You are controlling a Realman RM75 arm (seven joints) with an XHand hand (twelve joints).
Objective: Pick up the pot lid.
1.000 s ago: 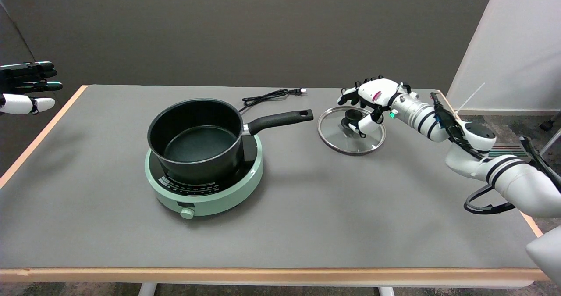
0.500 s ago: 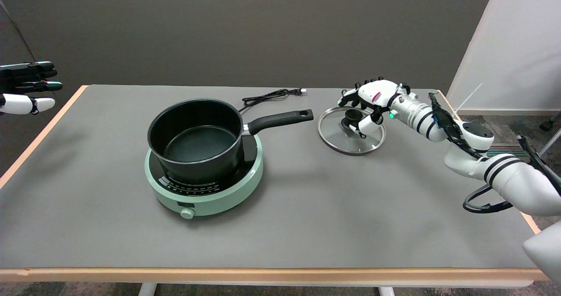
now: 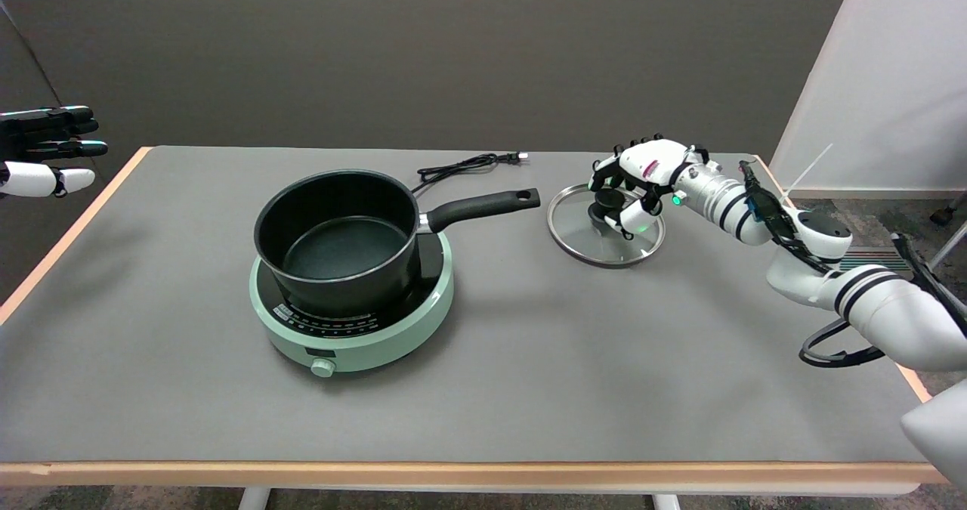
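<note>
The glass pot lid [image 3: 583,232] with a steel rim lies flat on the grey table, right of the pot's handle. Its black knob [image 3: 603,206] sits in the middle, partly hidden by fingers. My right hand [image 3: 641,179] is over the lid from the right, with its fingers curled around the knob and the thumb pressed against the near side. The hand grips the knob. The lid looks to be resting on the table.
A black saucepan [image 3: 340,238] stands on a mint-green induction cooker [image 3: 363,340], its handle [image 3: 483,204] pointing towards the lid. A black power cord [image 3: 461,166] lies behind. The idle left hand [image 3: 45,151] hangs at the upper left. The table's right edge [image 3: 914,381] runs close by my arm.
The fingers, already curled around the knob a second ago, have closed slightly more. The hand shifted slightly right and down. The lid has hardly moved.
</note>
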